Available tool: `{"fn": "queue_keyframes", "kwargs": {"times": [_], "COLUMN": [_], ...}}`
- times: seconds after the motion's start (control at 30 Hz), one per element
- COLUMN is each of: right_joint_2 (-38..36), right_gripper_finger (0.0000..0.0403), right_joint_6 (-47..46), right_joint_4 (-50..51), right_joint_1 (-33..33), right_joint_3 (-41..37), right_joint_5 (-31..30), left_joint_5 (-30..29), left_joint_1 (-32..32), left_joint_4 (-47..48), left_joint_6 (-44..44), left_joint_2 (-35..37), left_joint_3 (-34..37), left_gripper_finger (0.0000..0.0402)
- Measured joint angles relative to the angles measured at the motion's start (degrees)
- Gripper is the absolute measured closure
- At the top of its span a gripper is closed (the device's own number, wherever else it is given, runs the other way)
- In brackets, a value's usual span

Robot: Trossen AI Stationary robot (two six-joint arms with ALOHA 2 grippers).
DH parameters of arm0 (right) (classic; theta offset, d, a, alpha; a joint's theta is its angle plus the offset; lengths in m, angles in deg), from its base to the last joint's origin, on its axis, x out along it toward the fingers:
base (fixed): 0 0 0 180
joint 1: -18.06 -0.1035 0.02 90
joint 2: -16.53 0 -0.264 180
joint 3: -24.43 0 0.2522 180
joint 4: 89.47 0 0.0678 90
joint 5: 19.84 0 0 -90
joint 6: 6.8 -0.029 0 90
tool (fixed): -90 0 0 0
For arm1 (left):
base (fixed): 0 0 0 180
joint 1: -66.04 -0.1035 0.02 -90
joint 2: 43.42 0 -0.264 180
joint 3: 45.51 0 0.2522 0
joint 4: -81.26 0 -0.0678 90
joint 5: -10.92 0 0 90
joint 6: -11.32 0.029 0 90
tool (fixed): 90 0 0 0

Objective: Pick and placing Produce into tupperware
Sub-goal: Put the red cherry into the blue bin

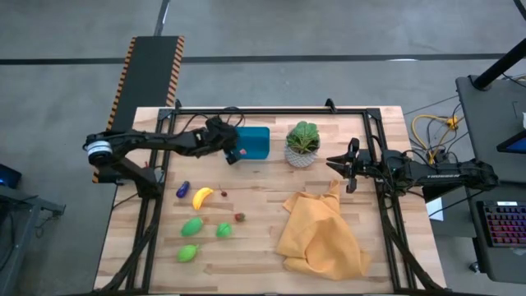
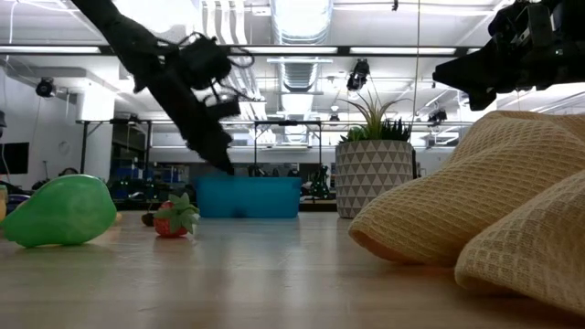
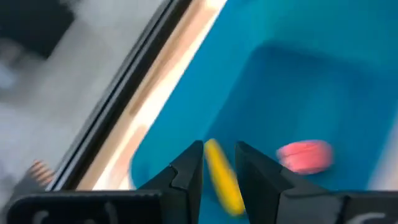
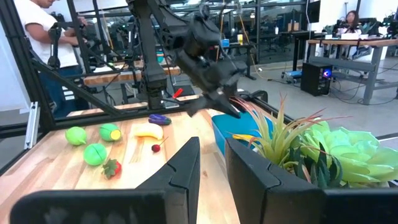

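Observation:
The teal tupperware [image 1: 256,141] stands at the table's far middle. My left gripper [image 3: 219,163] hangs slanted over its left end, fingers a little apart; a small yellow piece [image 3: 222,180] shows in the gap, blurred, over the container's floor, and a red piece [image 3: 305,155] lies inside. On the table rest a yellow banana [image 1: 202,197], a purple piece [image 1: 182,189], three green pieces [image 1: 192,225], a strawberry [image 1: 239,217] and a tiny dark red one [image 1: 223,194]. My right gripper [image 4: 212,149] waits level at the right, slightly open and holding nothing.
A potted plant [image 1: 303,144] in a white patterned pot stands just right of the tupperware. A crumpled yellow cloth [image 1: 320,234] covers the near right of the table. A black frame [image 1: 271,110] runs along the table's edges.

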Motion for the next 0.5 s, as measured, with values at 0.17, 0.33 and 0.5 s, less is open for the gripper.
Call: {"fn": "queue_keyframes", "kwargs": {"times": [0.17, 0.33, 0.5], "right_joint_2": [0.02, 0.02, 0.02], "right_gripper_finger": [0.0335, 0.0335, 0.0335], "right_joint_6": [0.00, 0.00, 0.00], "right_joint_4": [0.02, 0.02, 0.00], "right_joint_1": [0.00, -0.01, 0.00], "right_joint_3": [0.00, 0.00, 0.00], "right_joint_5": [0.00, 0.01, 0.00], "left_joint_5": [19.53, 39.36, 43.30], "left_joint_1": [2.08, 5.02, 10.56], "left_joint_4": [-2.37, -5.78, -12.77], "left_joint_6": [-0.47, -0.61, -0.21], "left_joint_2": [5.93, 11.79, 16.30], "left_joint_3": [0.02, 0.21, 1.42], "left_gripper_finger": [0.0324, 0.0324, 0.0324]}}
